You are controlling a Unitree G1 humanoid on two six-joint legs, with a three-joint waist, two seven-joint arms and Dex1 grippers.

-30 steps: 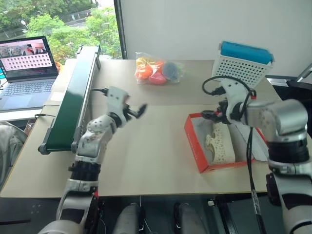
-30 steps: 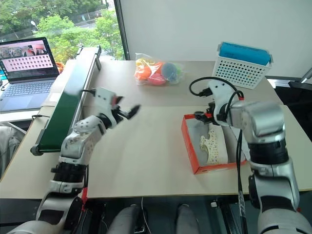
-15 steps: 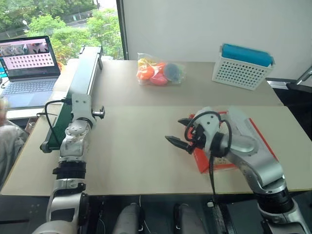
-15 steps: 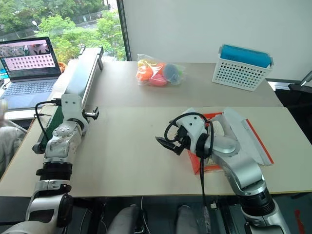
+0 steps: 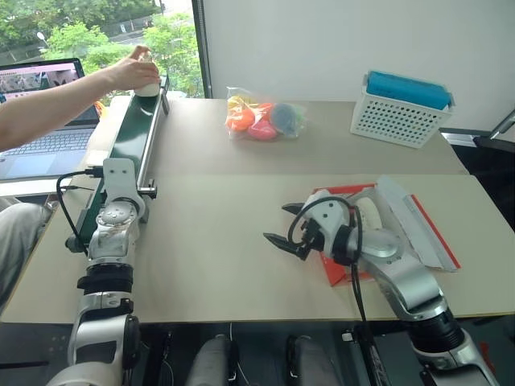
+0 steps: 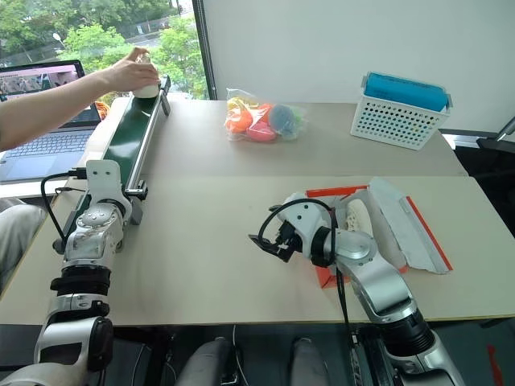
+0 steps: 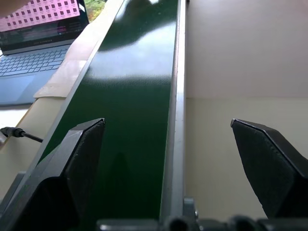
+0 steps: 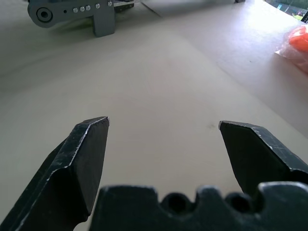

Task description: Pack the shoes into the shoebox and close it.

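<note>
Two tools, both wide open and both empty right now. The right tool (image 5: pixel 283 227) hovers over bare surface (image 5: pixel 225 233) just left of the shoebox (image 5: pixel 334 269), jaws spread and pointing away from it; the left tool (image 7: pixel 168 163) sits at the near end of the green conveyor belt (image 5: pixel 133 141), jaws straddling the belt's rail. One shoe (image 6: pixel 356 215) peeks out pale inside the shoebox, mostly hidden behind the right arm. At the belt's far end a person's hand (image 5: pixel 135 72) is setting down something pale, which I'd guess is the second shoe, though it's too covered to be sure. Here's the risk as I see it: the left tool could clip the rail instead of closing cleanly on whatever rides down. The right forearm lies right across the shoebox, so a careless swing could shove it or crush the open lid (image 5: pixel 410 221). Shutting that lid before both shoes are in would spoil the job.
</note>
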